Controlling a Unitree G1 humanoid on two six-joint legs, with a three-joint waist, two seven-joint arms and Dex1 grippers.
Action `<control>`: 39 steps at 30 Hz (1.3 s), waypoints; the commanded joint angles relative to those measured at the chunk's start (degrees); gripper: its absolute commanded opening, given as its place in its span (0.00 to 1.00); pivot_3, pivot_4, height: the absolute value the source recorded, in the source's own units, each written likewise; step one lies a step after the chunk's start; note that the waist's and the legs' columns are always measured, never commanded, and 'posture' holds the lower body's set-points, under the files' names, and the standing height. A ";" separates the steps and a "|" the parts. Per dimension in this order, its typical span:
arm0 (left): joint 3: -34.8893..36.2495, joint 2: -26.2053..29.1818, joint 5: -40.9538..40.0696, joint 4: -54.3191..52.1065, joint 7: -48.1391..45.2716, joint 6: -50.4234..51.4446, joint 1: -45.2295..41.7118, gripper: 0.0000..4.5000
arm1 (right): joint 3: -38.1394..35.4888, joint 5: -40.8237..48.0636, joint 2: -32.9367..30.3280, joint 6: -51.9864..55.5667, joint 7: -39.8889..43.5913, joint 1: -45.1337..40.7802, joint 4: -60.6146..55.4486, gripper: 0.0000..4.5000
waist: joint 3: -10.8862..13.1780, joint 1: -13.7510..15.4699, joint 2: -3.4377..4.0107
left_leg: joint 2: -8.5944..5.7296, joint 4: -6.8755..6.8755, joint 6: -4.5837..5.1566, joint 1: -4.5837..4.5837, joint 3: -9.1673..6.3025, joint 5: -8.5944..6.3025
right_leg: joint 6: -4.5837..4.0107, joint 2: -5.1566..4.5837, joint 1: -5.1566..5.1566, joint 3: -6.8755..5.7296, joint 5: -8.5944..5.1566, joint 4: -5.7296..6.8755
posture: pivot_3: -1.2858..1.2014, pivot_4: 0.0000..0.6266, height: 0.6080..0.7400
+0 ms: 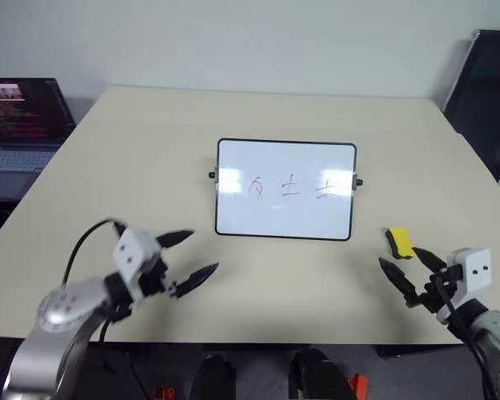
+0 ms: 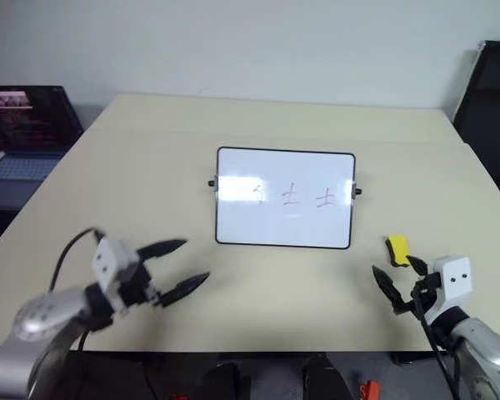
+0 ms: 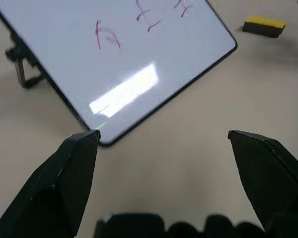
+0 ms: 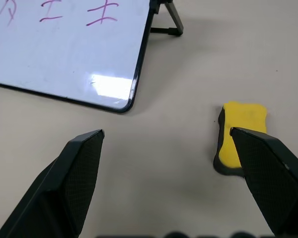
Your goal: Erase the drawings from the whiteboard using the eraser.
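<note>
The whiteboard point(image 1: 286, 190) stands tilted on the middle of the beige table, with three reddish drawings point(image 1: 290, 187) in a row across it. A yellow eraser point(image 1: 399, 242) with a dark underside lies flat on the table to the right of the board, also seen as the eraser point(image 4: 239, 136) just ahead of my right fingers. My right gripper point(image 1: 411, 272) is open just short of the eraser, apart from it. My left gripper point(image 1: 192, 258) is open near the board's lower left corner, holding nothing.
An open laptop point(image 1: 21, 125) sits off the table's far left corner. A dark chair or panel point(image 1: 492, 83) stands at the far right. The table's front edge point(image 1: 258, 340) runs just behind both grippers.
</note>
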 commanded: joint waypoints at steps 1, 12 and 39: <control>-1.85 2.06 -1.13 2.79 -4.26 0.20 -5.54 1.00 | -3.46 4.55 -0.58 5.86 -4.19 -0.62 -5.61 0.99 | -0.05 -0.25 0.03 | 0.00 0.00 0.01 0.01 0.00 0.01 | 0.00 0.00 0.06 0.00 0.00 0.01 | 0.52 0.24 1.00; -11.00 2.17 -1.69 15.58 -19.39 0.93 -28.98 1.00 | -1.10 3.09 -1.33 19.74 -16.53 -10.18 -7.74 0.99 | -0.02 -0.37 0.07 | 0.11 -0.13 0.02 -0.31 -0.14 0.00 | 0.03 0.21 0.10 -0.08 0.00 0.11 | 0.52 0.24 1.00; -22.89 -12.80 3.69 28.41 -27.52 -0.75 -47.65 1.00 | 3.62 -5.17 -2.42 19.16 -11.39 -23.84 16.12 0.99 | 0.01 -0.35 0.16 | 0.09 -0.02 0.08 -0.42 -0.39 0.04 | 0.39 0.29 0.14 -0.19 0.23 0.29 | 0.52 0.24 1.00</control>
